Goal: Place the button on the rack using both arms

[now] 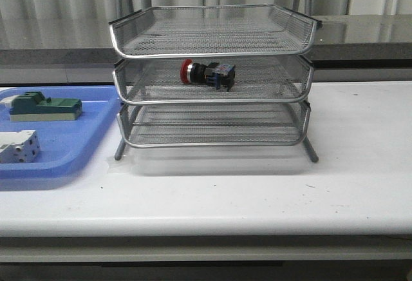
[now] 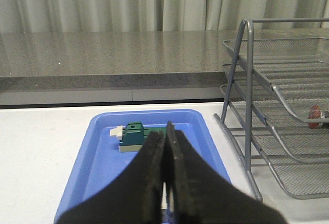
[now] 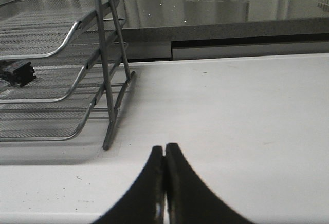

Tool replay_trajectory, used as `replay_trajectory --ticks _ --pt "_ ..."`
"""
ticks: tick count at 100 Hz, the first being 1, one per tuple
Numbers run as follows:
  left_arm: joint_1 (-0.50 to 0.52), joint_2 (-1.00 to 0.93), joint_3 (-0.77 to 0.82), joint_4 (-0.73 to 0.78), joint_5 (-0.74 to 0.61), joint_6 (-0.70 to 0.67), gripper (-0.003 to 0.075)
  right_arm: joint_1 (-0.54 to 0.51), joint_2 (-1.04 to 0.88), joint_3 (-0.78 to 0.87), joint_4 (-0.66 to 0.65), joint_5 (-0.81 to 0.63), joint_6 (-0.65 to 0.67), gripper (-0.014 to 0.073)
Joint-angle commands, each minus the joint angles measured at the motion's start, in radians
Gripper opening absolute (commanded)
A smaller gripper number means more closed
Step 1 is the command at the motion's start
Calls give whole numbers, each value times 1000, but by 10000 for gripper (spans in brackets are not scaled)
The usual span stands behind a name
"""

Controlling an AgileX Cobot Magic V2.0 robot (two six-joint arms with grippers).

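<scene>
white table [image 1: 360,165] carries the rack [image 1: 212,52]; the button [image 1: 207,73] lies on its side in the middle tier. blue tray [image 1: 84,139] beside it holds a green block [image 1: 45,107] and a white block [image 1: 18,147]. left claw [image 2: 165,183] and right claw [image 3: 164,183] are both closed, holding nothing, well apart from the rack.

The front view faces the rack [image 1: 212,78] head-on from low and near. The left wrist camera looks across the blue tray [image 2: 103,172], rack at 3 o'clock; the right wrist camera has it at 9 o'clock.
</scene>
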Motion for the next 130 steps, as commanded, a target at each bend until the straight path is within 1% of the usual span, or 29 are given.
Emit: replay_trajectory --ticks 1,104,116,130 --pt "2 7 -29 -8 -58 -11 -20 -8 -20 -15 5 -91 -13 -60" --pt "2 7 -29 -8 -58 -11 -20 -8 -20 -15 5 -90 -13 -60" --pt "-23 7 -29 -8 -60 -11 -20 -8 -20 -15 5 -90 -13 -60" --pt "-24 7 -29 1 -72 -11 -20 -8 -20 -15 5 -90 -13 -60"
